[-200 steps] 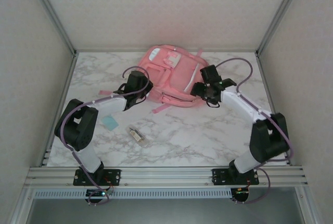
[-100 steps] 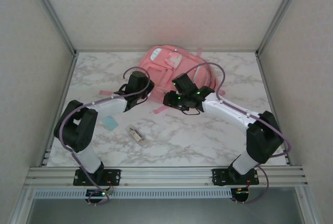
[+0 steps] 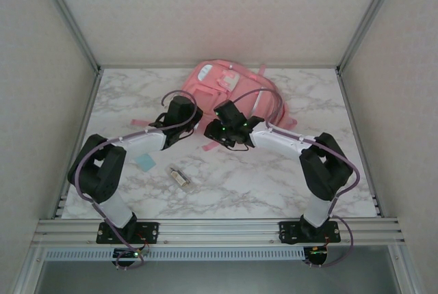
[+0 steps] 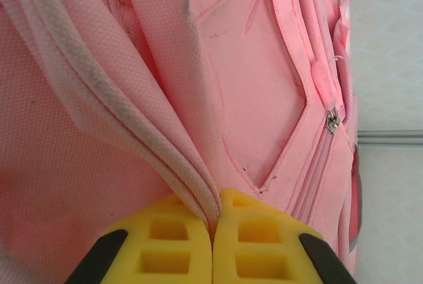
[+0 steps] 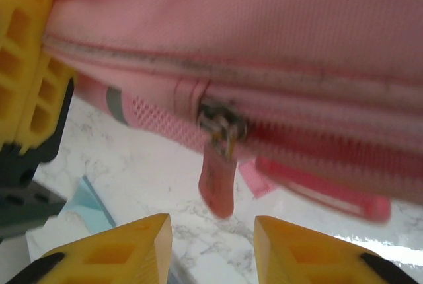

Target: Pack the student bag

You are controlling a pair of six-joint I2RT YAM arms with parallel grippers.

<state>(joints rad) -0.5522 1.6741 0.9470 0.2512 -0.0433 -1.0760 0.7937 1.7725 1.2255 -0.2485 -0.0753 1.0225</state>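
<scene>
Firmly, we pinch the student bag (image 4: 251,86) in the left tool (image 4: 213,230) to steady it. Our right tool (image 5: 213,241), spread, faces the zipper pull (image 5: 218,181) just ahead.

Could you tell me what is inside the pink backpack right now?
Nothing inside the student bag shows; its pink fabric covers any contents. The left gripper is shut on a fold of it; the right gripper stands open by a zipper pull.
</scene>
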